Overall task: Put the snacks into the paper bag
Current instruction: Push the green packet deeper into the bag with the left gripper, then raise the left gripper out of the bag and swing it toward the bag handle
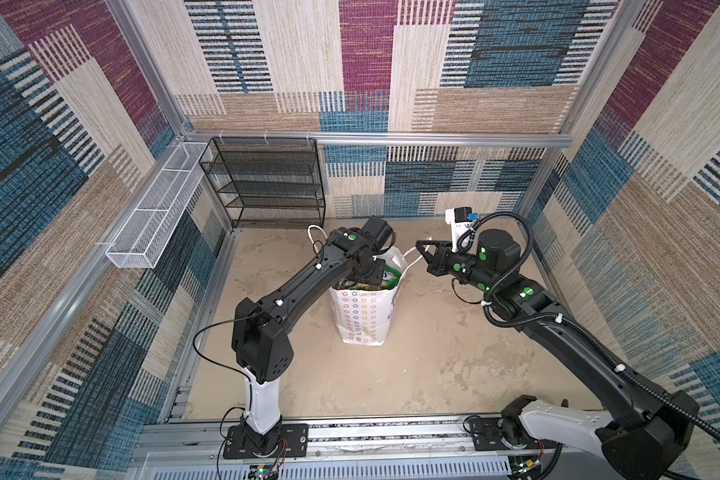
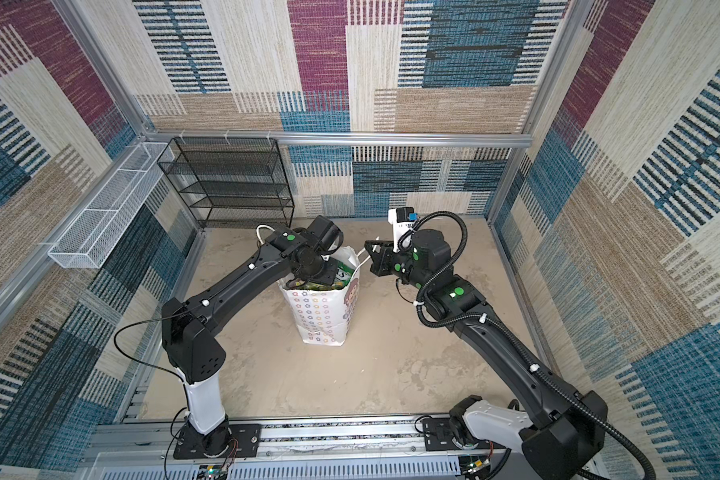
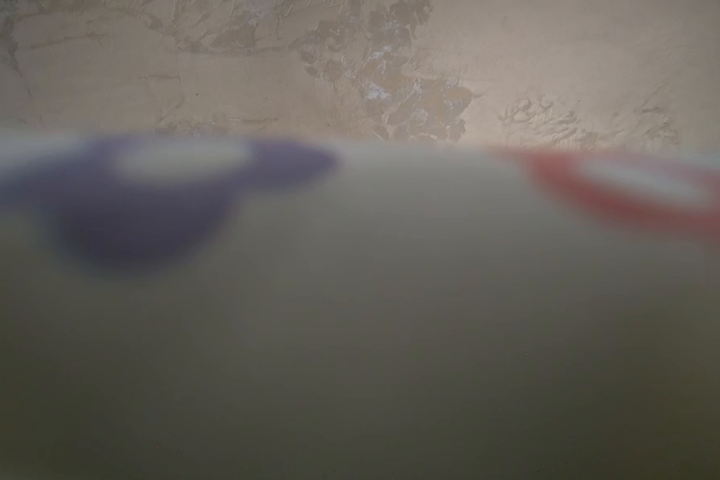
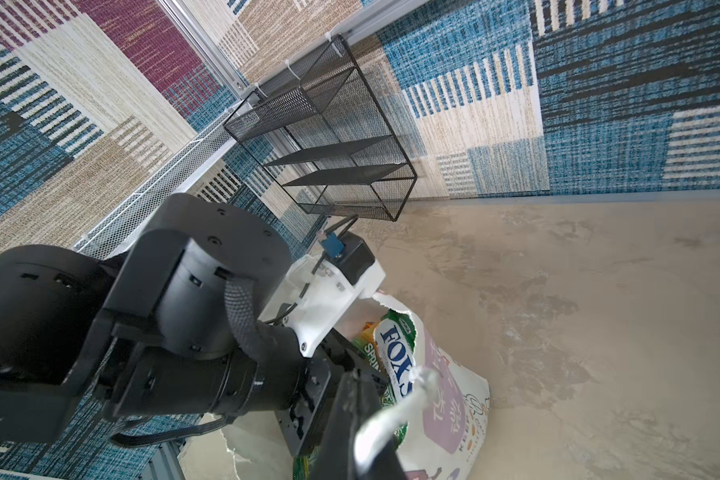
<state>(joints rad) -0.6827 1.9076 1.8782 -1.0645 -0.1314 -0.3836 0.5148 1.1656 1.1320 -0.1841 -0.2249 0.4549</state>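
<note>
The paper bag [image 1: 362, 309] stands upright near the middle of the table [image 1: 391, 374], mouth open, starred side facing the near edge in both top views. The snacks [image 4: 395, 357] are inside it: I see green and yellow packets at the mouth, one marked "FOX'S" leaning against the inner wall on the side of my right arm.

My left gripper [image 1: 368, 272] points down into the bag's mouth. Its fingers are hidden below the rim and behind the wrist, so I cannot tell whether they are spread or closed, or on what. The left wrist view gives me only a blurred pale surface with a purple and a red blotch, and bare table beyond.

My right gripper [image 1: 421, 246] hangs just beside the bag's rim, above the table, with its fingers pressed together on the white cord handle [image 4: 395, 411]. The cord runs taut from the bag's edge to the pinch.

The bag's second handle [image 1: 314, 233] loops free behind the left arm. The black mesh rack [image 1: 267, 183] and white wire basket [image 1: 154, 208] sit well apart from the bag, at the far left corner
</note>
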